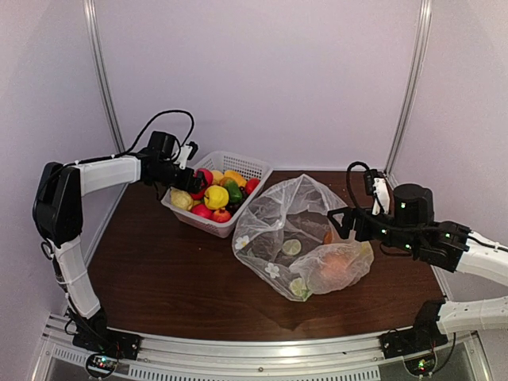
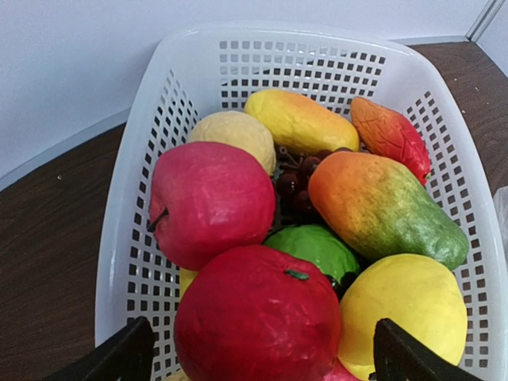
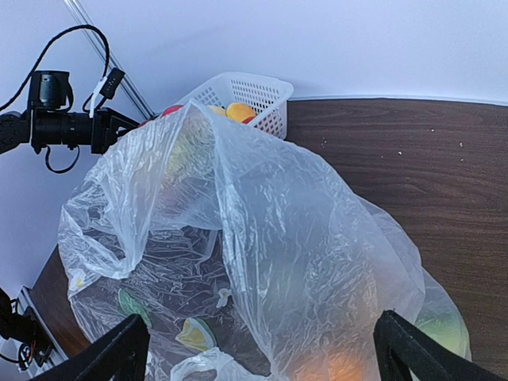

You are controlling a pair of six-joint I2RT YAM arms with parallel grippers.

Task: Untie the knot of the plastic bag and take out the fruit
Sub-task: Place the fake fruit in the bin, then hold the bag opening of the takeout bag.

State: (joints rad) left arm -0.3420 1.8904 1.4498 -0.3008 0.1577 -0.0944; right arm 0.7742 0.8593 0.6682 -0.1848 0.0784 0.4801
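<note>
Top view: a large, clear, crinkly plastic bag (image 1: 278, 230) printed with flowers and lime slices lay on the dark brown worktop (image 1: 159, 278), just left of the right fingers (image 1: 340, 221), with its mouth gaping. A round orange fruit (image 1: 337, 270) sat inside it. The left fingers (image 1: 189, 181) hung over a white lattice plastic basket (image 1: 246, 167) full of fruit.

Left wrist view: the fingers were spread wide and released, with a round red fruit (image 2: 254, 317) between them, untouched.

Right wrist view: the fingers were spread wide, grasping nothing, with bag film just ahead.

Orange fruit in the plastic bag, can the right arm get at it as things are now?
Probably not directly. The right gripper is open beside the bag, but its film covers the orange fruit.
</note>
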